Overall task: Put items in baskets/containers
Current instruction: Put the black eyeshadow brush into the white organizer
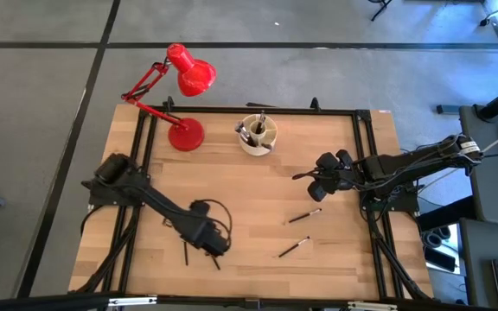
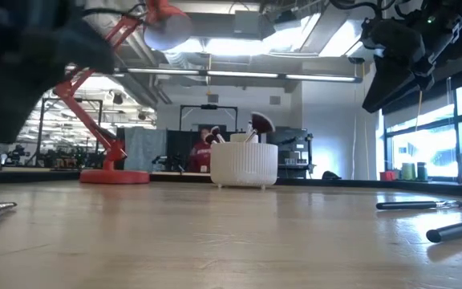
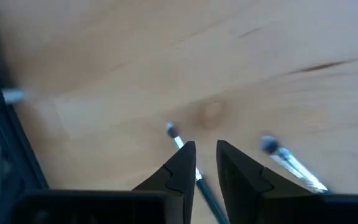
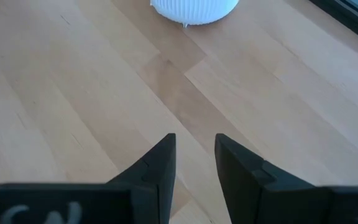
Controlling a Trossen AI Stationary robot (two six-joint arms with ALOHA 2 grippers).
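Observation:
The cream ribbed organiser [image 1: 258,136] stands at the table's far middle with several brushes upright in it; it also shows in the low view [image 2: 244,164]. Two dark brushes [image 1: 304,216] [image 1: 293,248] lie flat right of centre. Two more [image 1: 186,255] [image 1: 215,262] lie near the front left. My left gripper [image 1: 215,248] hangs low over these, open by a narrow gap; in its wrist view [image 3: 205,155] one thin brush [image 3: 178,140] runs on the table under the gap, and another [image 3: 289,160] lies beside it. My right gripper [image 1: 309,183] is open and empty, raised above the table [image 2: 391,64].
A red desk lamp [image 1: 185,134] stands at the far left beside the organiser, its head [image 1: 194,74] reaching past the far edge. A black frame [image 1: 145,173] runs along the table's left, far and right sides. Bare wood lies between the two arms.

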